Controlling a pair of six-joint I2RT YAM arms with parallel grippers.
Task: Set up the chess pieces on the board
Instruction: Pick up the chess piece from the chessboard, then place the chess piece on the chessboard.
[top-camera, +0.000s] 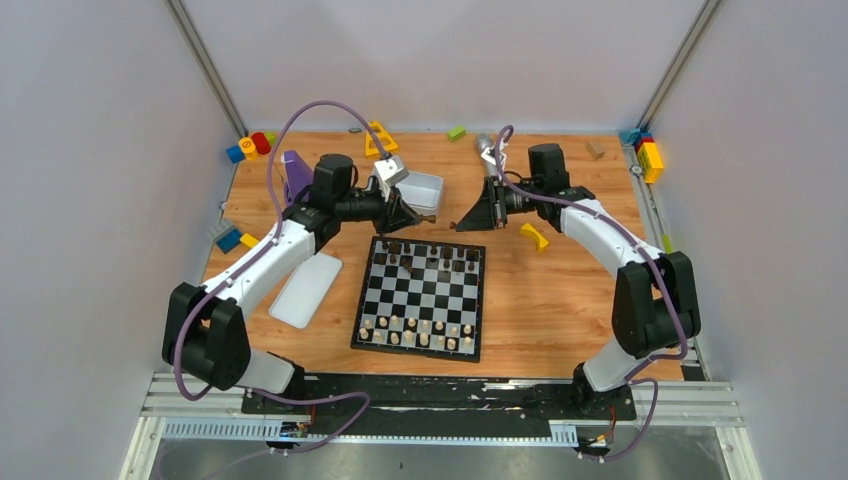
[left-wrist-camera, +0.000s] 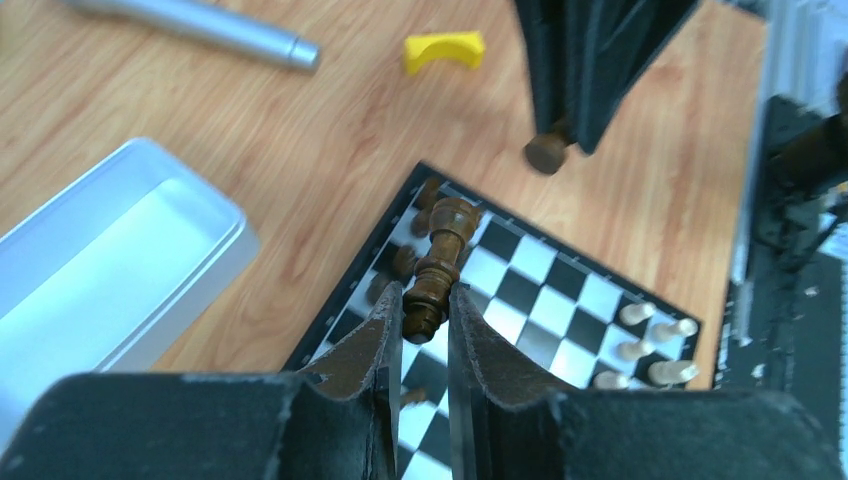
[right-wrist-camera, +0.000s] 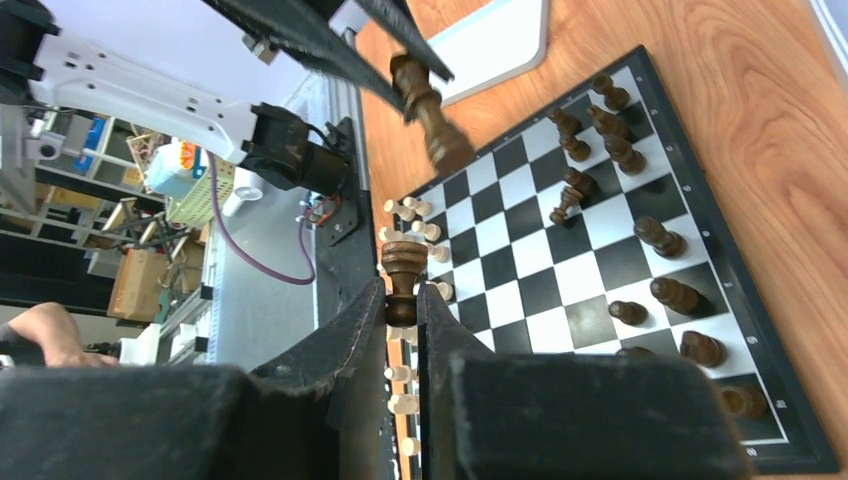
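now two jaws each pinch one dark chessman (left-wrist-camera: 436, 268) (right-wrist-camera: 402, 272) beside one board (top-camera: 425, 296).

chess pieces (top-camera: 411, 324): some kinds can be told in the wrist views | tray (left-wrist-camera: 215, 255): cut by left edge

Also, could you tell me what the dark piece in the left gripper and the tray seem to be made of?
Dark piece: likely turned wood, brown, slightly glossy, with lathe-cut rings. Tray: probably plastic, white, smooth, softly shiny; painted metal possible.

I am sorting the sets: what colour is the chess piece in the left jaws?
The chess piece is dark brown, seen best in the left wrist view.
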